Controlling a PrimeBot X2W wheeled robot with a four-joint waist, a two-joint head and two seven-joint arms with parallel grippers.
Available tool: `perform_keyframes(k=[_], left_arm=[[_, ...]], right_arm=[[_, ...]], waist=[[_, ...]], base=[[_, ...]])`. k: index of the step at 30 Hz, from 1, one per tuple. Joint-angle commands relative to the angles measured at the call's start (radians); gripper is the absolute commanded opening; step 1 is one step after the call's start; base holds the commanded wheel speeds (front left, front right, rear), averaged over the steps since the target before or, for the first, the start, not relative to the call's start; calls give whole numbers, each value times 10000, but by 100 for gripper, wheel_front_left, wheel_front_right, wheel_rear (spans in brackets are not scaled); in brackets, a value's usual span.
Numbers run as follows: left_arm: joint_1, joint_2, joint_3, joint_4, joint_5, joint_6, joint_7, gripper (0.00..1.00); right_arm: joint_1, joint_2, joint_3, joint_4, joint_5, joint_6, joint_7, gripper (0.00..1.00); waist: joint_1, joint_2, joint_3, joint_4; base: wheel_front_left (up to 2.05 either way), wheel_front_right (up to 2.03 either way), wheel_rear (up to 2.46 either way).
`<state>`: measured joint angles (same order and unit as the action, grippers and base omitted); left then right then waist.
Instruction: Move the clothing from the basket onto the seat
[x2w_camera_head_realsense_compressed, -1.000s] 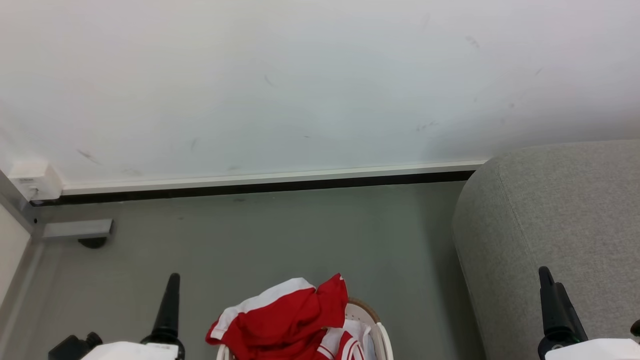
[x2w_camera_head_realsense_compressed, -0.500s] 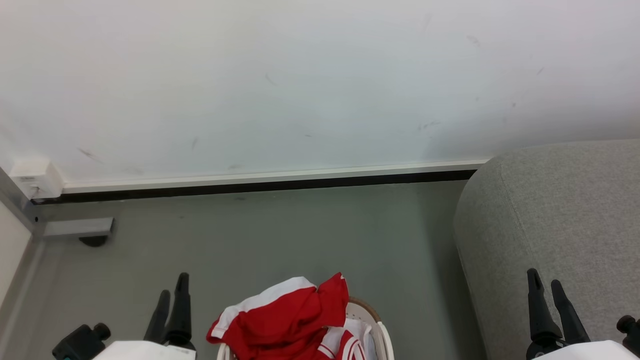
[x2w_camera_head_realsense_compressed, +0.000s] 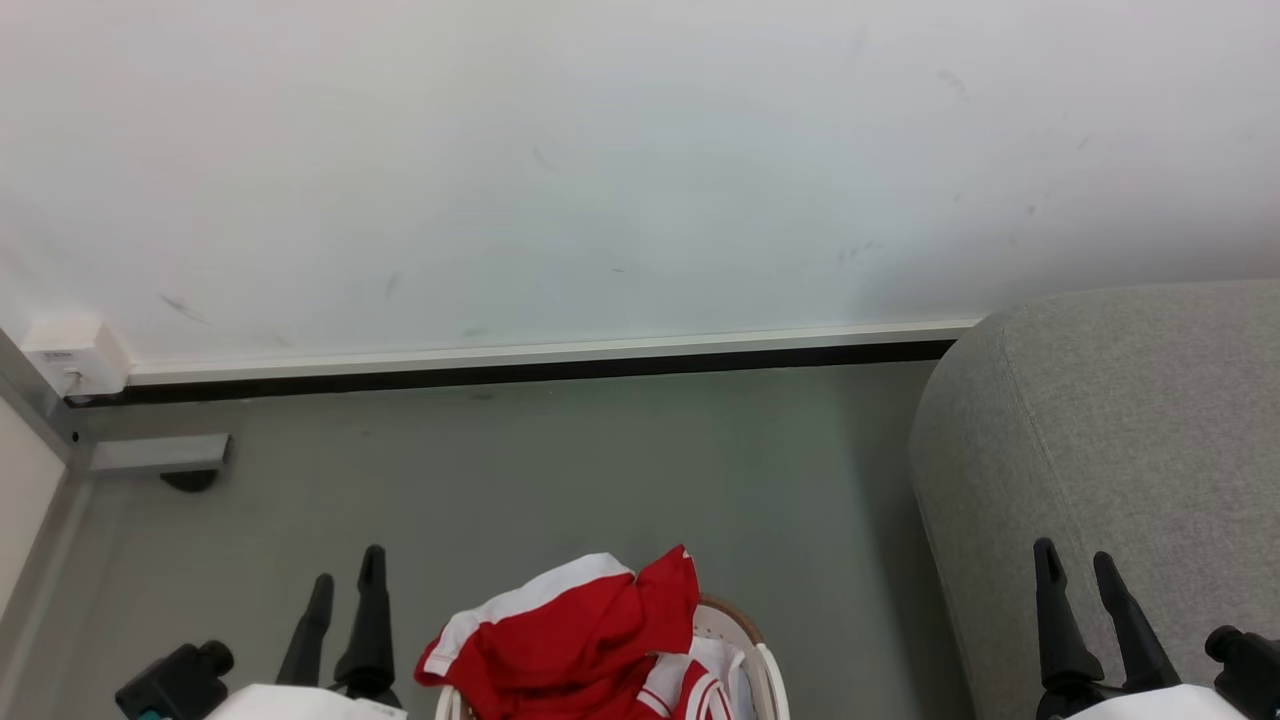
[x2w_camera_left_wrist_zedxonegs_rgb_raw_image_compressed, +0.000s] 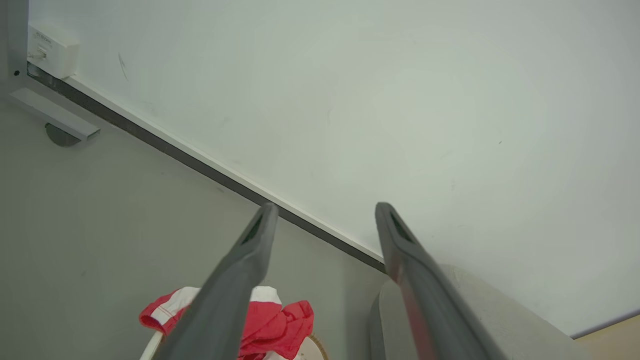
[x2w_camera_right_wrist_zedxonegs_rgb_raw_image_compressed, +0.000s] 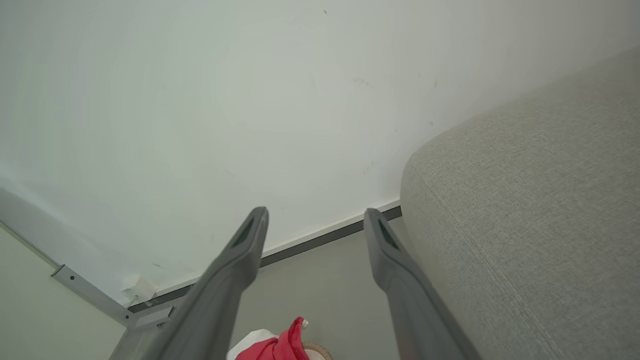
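Spilling over the basket rim, the clothing lies just right of the left claw, seemingly the nearer arm. Both are released and empty, with the right claw far right of the basket, by the seat.

Scuffed white wall, dark skirting, grey floor
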<state>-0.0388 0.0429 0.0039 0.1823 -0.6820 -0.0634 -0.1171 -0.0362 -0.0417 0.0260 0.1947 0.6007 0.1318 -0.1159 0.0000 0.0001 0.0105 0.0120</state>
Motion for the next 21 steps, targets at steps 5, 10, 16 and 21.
perform_keyframes(k=[5, 10, 16, 21], left_arm=[[41, 85, -29, -178, 803, 19, -202, 100], [112, 88, -43, -205, 1418, 15, -338, 100], [161, 92, -25, -203, 2116, -47, -491, 100], [201, 95, -16, -166, 2639, -96, -624, 100]], right_arm=[[61, -108, 44, -149, -701, -11, -219, 100], [100, -109, 40, -205, -1149, -11, -352, 100], [116, -112, 49, -216, -1677, -12, -503, 100], [155, -112, -53, -206, -1974, -13, -637, 100]], waist=[[0, -1, -24, 5], [0, -1, -39, 5], [0, -1, -48, 10], [0, -1, -66, 25]], base=[[0, 0, 0], [0, 0, 0], [0, 0, 0], [0, 0, 0]])
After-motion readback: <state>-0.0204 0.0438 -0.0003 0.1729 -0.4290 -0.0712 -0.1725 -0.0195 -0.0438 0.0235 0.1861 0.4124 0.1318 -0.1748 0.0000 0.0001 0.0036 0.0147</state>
